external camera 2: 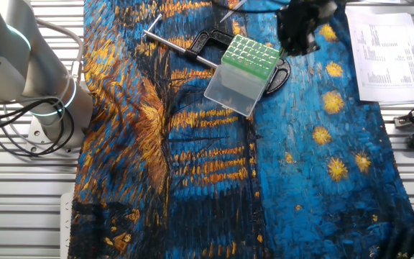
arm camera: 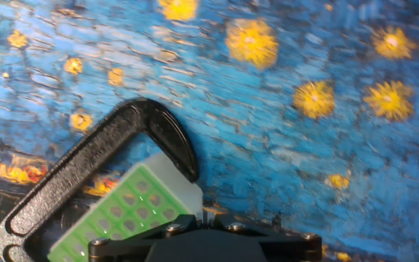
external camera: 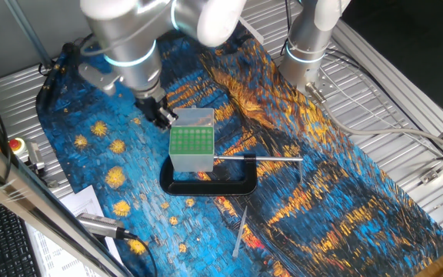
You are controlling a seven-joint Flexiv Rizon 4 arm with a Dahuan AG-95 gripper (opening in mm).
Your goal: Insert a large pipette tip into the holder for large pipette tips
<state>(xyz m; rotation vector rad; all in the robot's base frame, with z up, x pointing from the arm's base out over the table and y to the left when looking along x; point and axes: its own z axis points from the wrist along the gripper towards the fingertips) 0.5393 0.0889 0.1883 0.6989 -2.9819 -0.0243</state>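
Observation:
The holder (external camera: 191, 143) is a translucent whitish box with a green hole grid on top, held in a black C-clamp (external camera: 210, 185). It also shows in the other fixed view (external camera 2: 240, 72) and at the bottom left of the hand view (arm camera: 126, 215). The large pipette tip (external camera: 241, 229) lies loose on the cloth in front of the clamp, far from my gripper. My gripper (external camera: 162, 117) hangs just beside the holder's far left top corner; it also shows in the other fixed view (external camera 2: 295, 39). In the hand view my gripper (arm camera: 204, 217) has its jaws together, and nothing shows between them.
The clamp's shiny metal rod (external camera: 258, 158) sticks out to the right of the holder. A second robot base (external camera: 308, 58) stands at the back. Papers and a keyboard (external camera: 6, 231) lie off the painted cloth at the left front. Cables run across the metal slats at the right.

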